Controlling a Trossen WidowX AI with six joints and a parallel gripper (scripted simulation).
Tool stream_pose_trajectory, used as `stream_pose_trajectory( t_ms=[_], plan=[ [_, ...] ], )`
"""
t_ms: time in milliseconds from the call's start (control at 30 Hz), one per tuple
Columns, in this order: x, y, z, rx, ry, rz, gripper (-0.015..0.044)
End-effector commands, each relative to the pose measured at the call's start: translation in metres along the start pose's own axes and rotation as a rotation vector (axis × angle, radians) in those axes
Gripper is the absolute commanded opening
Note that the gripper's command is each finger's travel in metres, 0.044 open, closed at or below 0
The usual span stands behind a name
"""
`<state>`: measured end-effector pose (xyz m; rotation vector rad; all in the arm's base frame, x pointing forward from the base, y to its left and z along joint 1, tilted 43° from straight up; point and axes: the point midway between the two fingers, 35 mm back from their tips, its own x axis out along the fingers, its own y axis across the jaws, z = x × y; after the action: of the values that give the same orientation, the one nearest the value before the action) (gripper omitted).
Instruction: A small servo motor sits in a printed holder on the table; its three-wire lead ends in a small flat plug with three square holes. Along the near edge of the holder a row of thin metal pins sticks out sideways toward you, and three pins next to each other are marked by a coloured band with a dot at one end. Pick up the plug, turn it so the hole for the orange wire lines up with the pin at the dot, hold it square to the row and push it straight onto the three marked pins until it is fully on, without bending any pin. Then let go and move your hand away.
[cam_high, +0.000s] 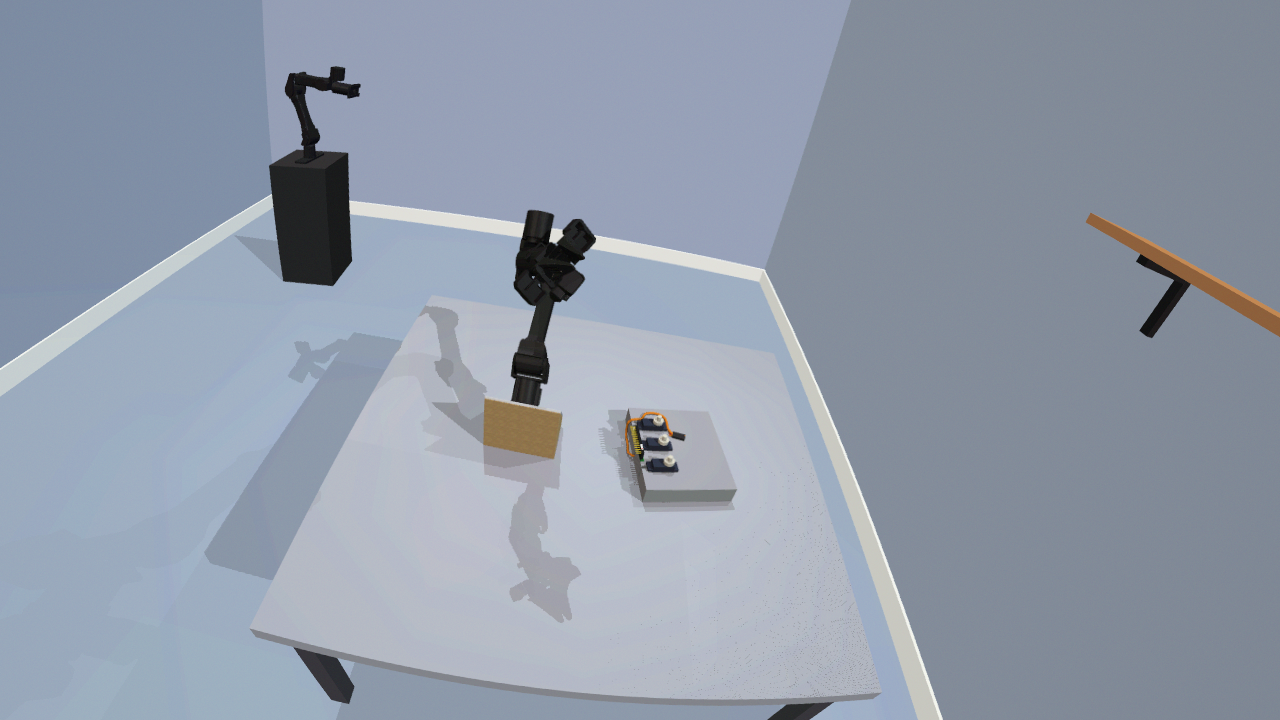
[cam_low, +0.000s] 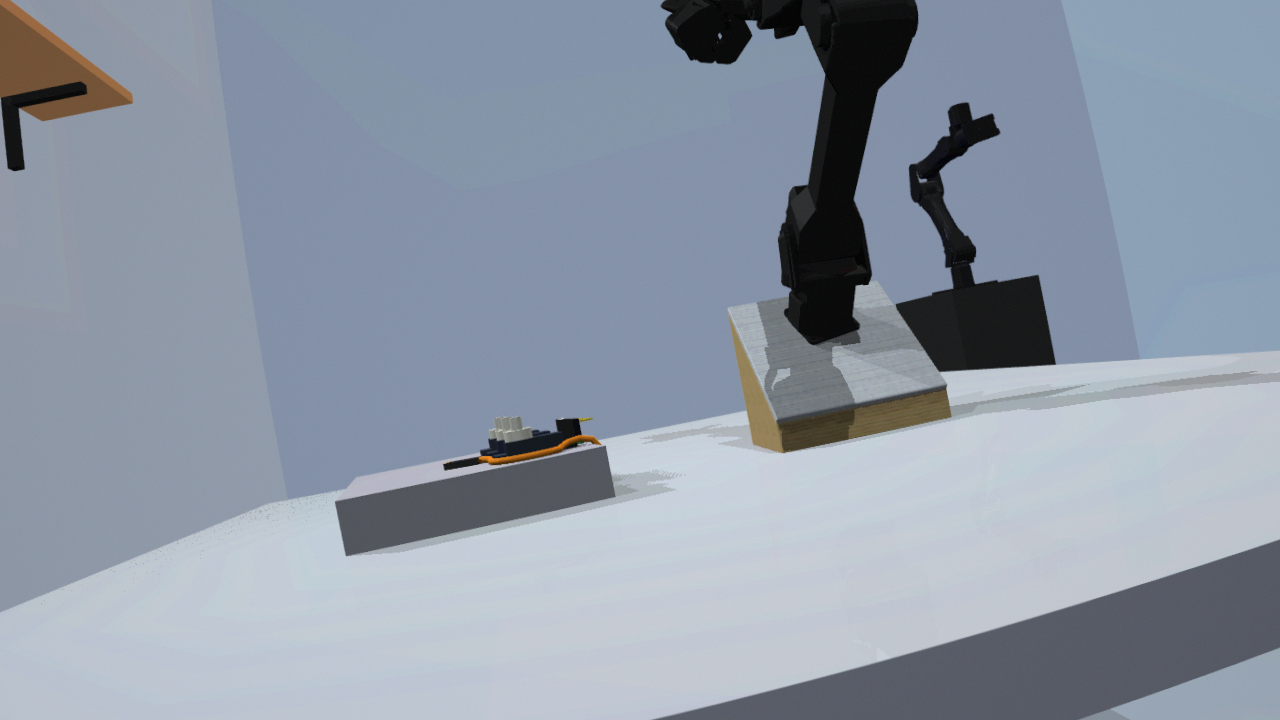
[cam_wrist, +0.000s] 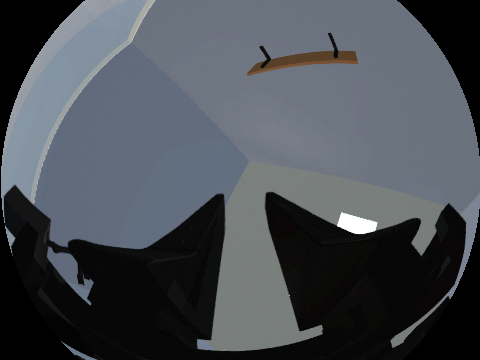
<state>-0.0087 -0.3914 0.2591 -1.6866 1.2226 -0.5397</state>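
Note:
My gripper (cam_wrist: 245, 200) is open with a narrow gap and nothing between its fingers. It is high above the table, pointing up towards the walls and ceiling, well away from the plug. The plug (cam_high: 678, 436) (cam_low: 460, 463), small and dark, lies on the grey block (cam_high: 702, 479) (cam_low: 474, 501) beyond the servos. Its orange lead (cam_low: 537, 453) runs along the block's side edge. Three dark blue servos with white tops sit in a row on the block. Yellow pins (cam_high: 636, 440) (cam_low: 586, 419) stick out at the block's edge facing my arm's base. The coloured band, the dot and the plug's holes are too small to make out.
My arm stands on a wooden wedge (cam_high: 521, 429) (cam_low: 859, 431) beside the block on the white table (cam_high: 429, 555) (cam_low: 895, 555). A second arm stands on a black pedestal (cam_high: 308, 219) (cam_low: 975, 324). An orange-brown shelf (cam_high: 1181, 273) (cam_low: 62, 67) (cam_wrist: 305, 58) is on a wall.

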Motion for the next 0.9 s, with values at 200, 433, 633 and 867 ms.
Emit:
stream_pose_trajectory(
  t_ms=[200, 433, 633, 867],
  plan=[
    [0.019, -0.049, 0.067, 0.217, -0.131, -0.065, 0.0115],
    [0.021, -0.082, 0.115, 0.372, -0.234, -0.098, 0.0115],
    [0.015, -0.108, 0.156, 0.517, -0.328, -0.111, 0.0115],
    [0.001, -0.138, 0.201, 0.686, -0.446, -0.114, 0.0115]
  ],
)
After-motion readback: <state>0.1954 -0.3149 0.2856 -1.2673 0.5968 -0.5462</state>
